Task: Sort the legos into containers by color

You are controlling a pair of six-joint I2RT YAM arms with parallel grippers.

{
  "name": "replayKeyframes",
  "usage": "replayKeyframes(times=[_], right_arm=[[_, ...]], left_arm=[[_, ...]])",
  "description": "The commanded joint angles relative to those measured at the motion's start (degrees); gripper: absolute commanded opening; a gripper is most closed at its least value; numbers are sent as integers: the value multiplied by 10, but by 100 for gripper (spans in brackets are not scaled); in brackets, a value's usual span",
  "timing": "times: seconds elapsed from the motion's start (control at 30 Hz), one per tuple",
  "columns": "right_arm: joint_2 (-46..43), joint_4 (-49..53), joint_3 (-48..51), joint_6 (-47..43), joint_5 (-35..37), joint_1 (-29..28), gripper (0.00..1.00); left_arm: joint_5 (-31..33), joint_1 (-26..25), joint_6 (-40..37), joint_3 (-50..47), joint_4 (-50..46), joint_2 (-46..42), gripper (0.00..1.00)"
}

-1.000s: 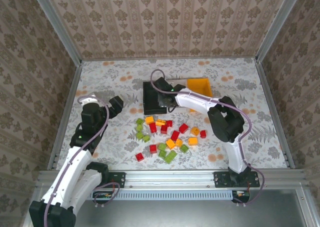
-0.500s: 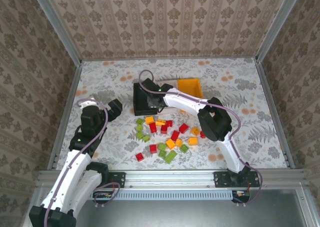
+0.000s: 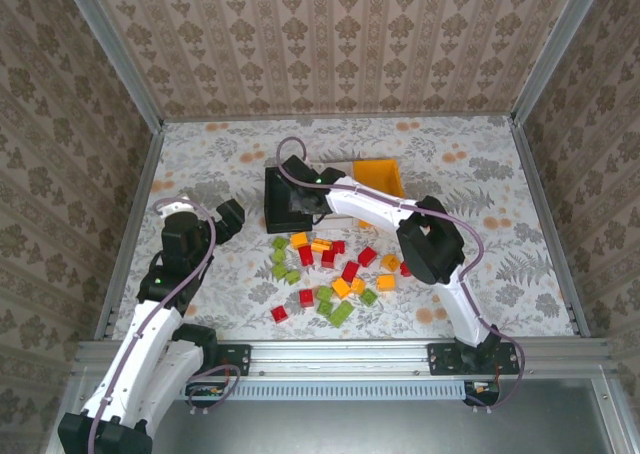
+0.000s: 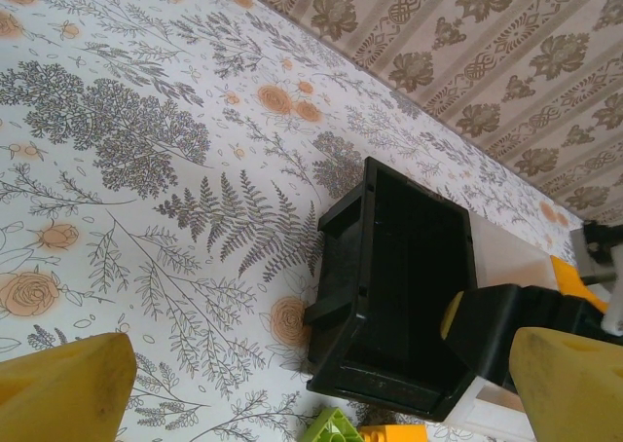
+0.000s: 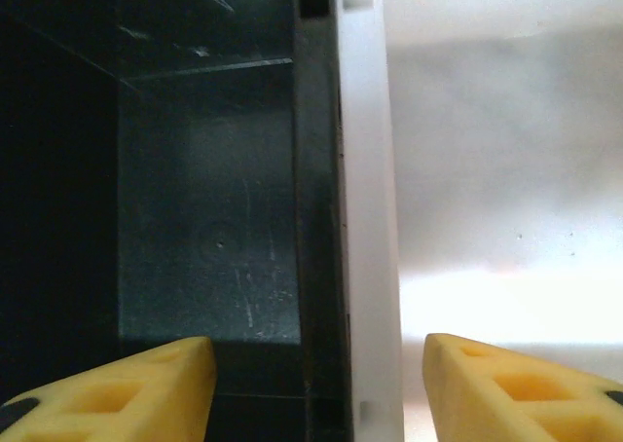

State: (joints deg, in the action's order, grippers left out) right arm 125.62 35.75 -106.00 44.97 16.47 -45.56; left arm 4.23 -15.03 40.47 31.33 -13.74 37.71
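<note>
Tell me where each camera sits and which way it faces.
Top: above and behind the bases, looking down on left gripper, right gripper, legos, black bin.
Left wrist: looks across the table to the black bin; own fingertips at bottom corners.
Right wrist: looks down where black bin meets white bin; own fingertips flank the joint.
Shared: the black bin, in all three.

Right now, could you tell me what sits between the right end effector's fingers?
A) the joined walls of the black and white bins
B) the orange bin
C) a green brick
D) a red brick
A: the black bin and white bin meet between the spread fingers of the right end effector.
</note>
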Motion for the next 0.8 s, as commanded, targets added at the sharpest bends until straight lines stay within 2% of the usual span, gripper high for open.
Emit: replayKeyframes(times=[0.0, 0.07, 0.27, 0.5, 0.63, 0.77], right_arm=[[-92, -17, 34, -9, 28, -3, 61], [-134, -20, 79, -11, 31, -3, 61], [-311, -30, 309, -1, 48, 2, 62], [-511, 18, 529, 32, 56, 45, 61], [-552, 41, 602, 32, 31, 93, 59], [-551, 23, 647, 20, 1, 121, 58]], left_arm=[[-14, -4, -14, 6, 2, 6, 100], [-19, -8, -13, 10, -1, 14, 100], [-31, -39, 0, 1, 17, 26, 100], [-25, -86, 5, -19, 37, 29, 100], [-24, -95, 2, -24, 42, 32, 100], [-25, -95, 0, -25, 40, 34, 100]])
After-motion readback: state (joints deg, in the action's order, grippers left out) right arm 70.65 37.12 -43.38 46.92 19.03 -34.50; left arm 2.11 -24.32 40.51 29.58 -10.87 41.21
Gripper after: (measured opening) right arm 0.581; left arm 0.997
